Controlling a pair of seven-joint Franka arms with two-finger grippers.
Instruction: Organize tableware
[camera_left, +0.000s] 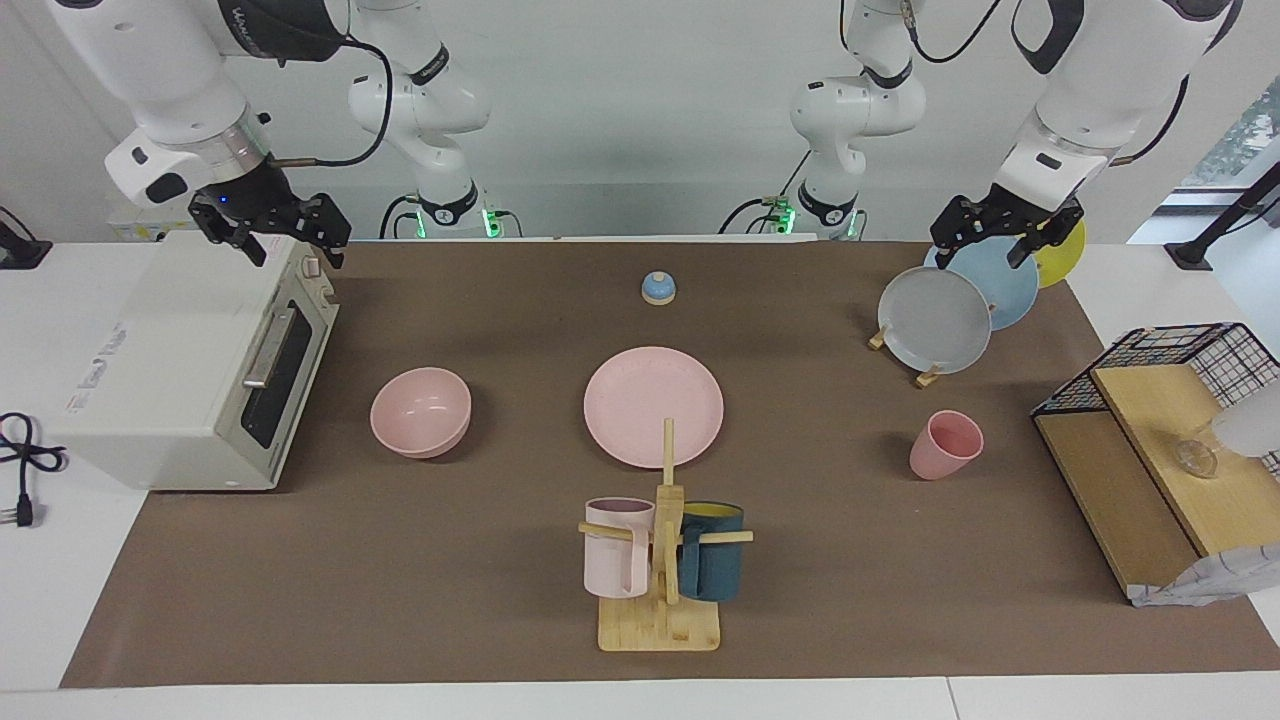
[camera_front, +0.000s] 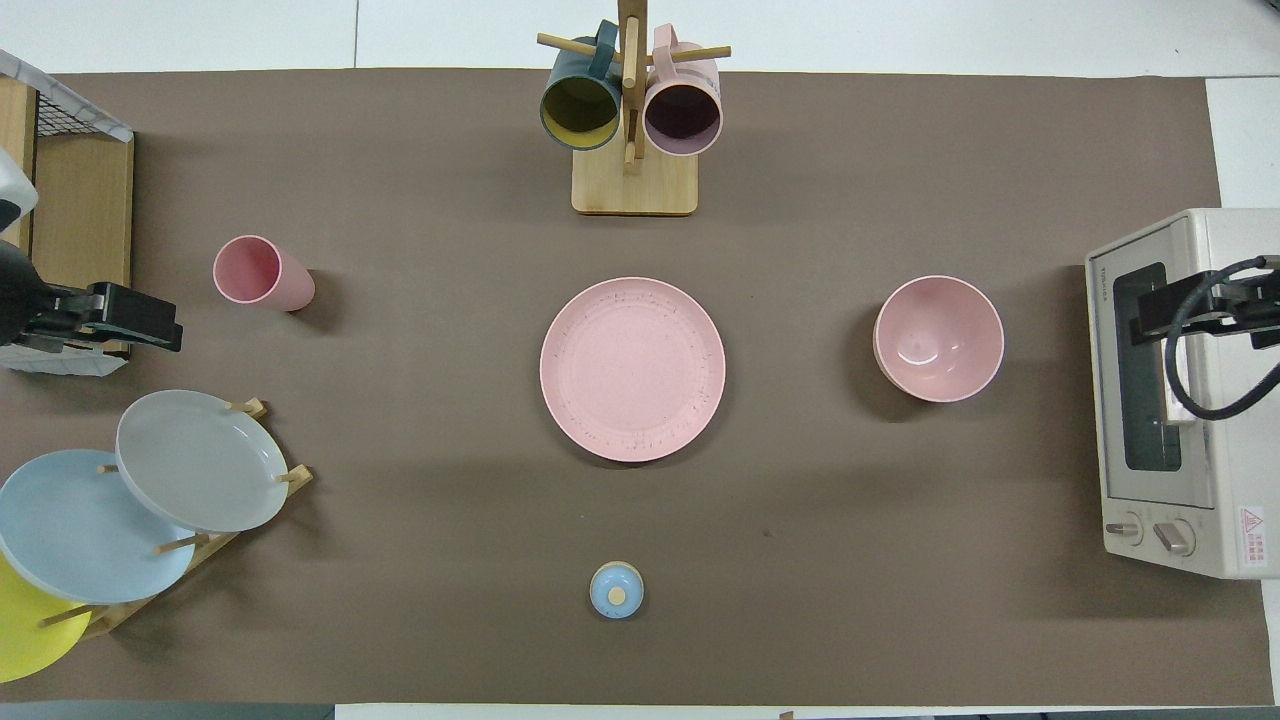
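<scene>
A matte pink plate (camera_left: 653, 405) (camera_front: 632, 368) lies flat at the middle of the brown mat. A pink bowl (camera_left: 421, 411) (camera_front: 938, 338) stands beside it toward the right arm's end. A small pink cup (camera_left: 944, 445) (camera_front: 262, 272) stands upright toward the left arm's end. My right gripper (camera_left: 295, 255) (camera_front: 1160, 315) is open and empty, raised over the toaster oven. My left gripper (camera_left: 982, 258) (camera_front: 140, 320) is open and empty, raised near the plate rack. Neither gripper touches any tableware.
A white toaster oven (camera_left: 190, 360) stands at the right arm's end. A plate rack (camera_left: 925, 378) holds grey, blue and yellow plates. A mug tree (camera_left: 660, 600) with two mugs stands farthest from the robots. A small blue bell (camera_left: 658, 288) sits nearest. A wire shelf (camera_left: 1150, 440) stands at the left arm's end.
</scene>
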